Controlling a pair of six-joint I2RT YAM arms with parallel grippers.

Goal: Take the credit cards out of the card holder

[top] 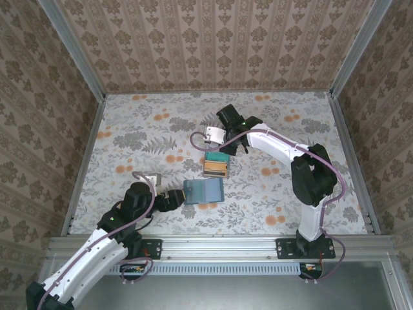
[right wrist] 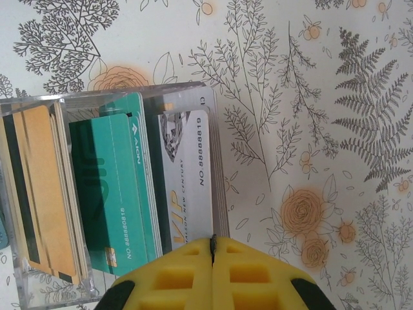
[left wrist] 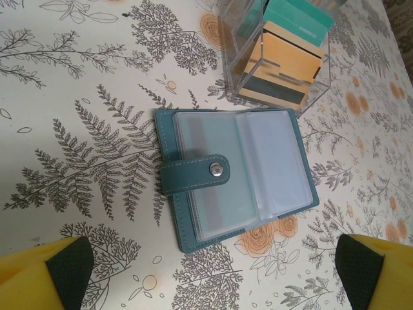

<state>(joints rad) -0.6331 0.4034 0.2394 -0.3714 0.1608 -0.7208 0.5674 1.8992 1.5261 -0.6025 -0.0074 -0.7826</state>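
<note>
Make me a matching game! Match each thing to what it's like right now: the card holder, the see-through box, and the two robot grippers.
Things:
1. card holder
2. clear box
3. left gripper
4. right gripper

States:
A. fingers pressed together
B. lying open on the table
C. has cards standing inside
D. fingers wide apart

Pairs: 1-B, 2-C, 3-D, 4-A

One card holder, one clear box, and credit cards in three colours, count unclear.
</note>
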